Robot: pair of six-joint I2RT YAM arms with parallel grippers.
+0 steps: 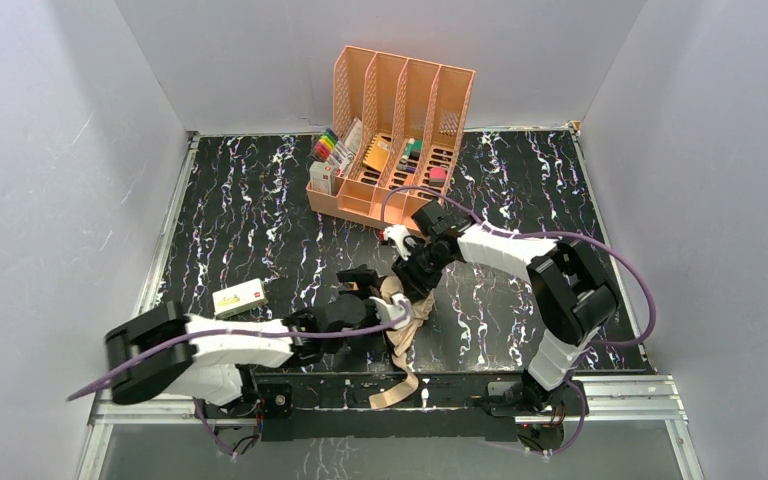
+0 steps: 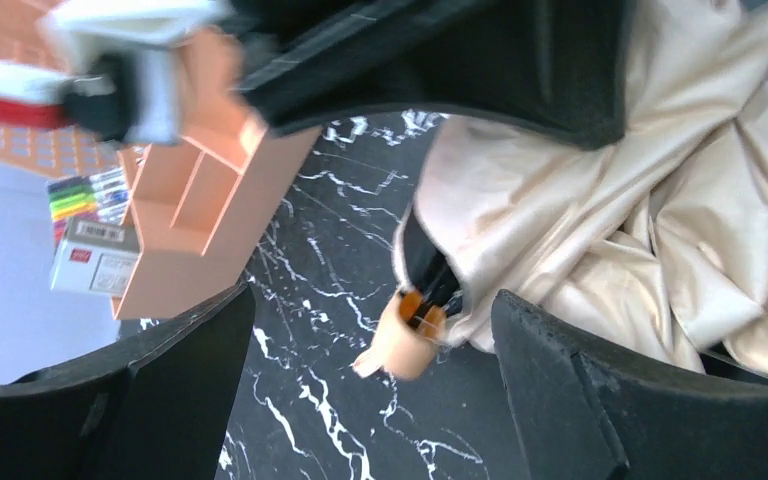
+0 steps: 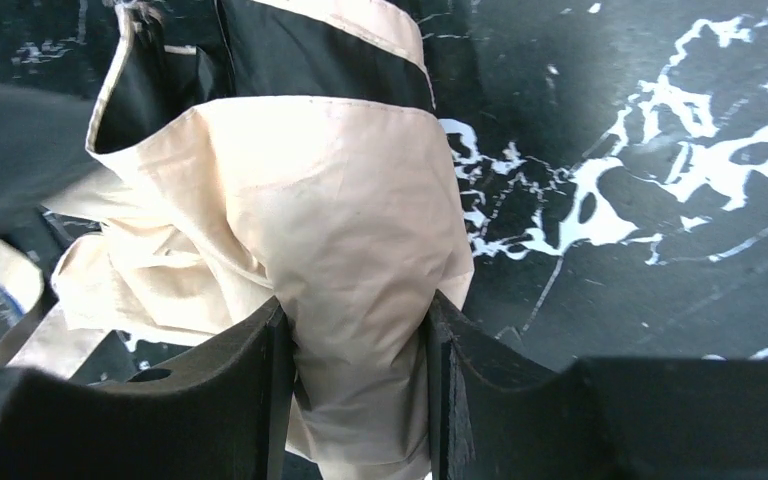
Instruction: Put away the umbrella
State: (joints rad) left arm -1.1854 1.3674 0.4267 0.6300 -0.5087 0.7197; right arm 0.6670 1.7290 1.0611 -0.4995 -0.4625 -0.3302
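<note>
The umbrella (image 1: 407,318) lies crumpled at the table's near middle, tan fabric up with black showing, and a tan strip trails over the front edge. My right gripper (image 1: 416,274) is shut on a bunched fold of its tan canopy (image 3: 360,240), with a finger (image 3: 250,385) pressed on each side. My left gripper (image 1: 365,292) is just left of the umbrella and is open. Its fingers (image 2: 560,390) stand wide apart around bare table, with the umbrella's peach handle and tan fabric (image 2: 610,220) just beyond them.
A peach file organizer (image 1: 390,130) with markers (image 1: 328,148) and small items stands at the back middle; it also shows in the left wrist view (image 2: 200,190). A small cream box (image 1: 240,297) lies at the near left. White walls enclose the black marble table (image 1: 240,220).
</note>
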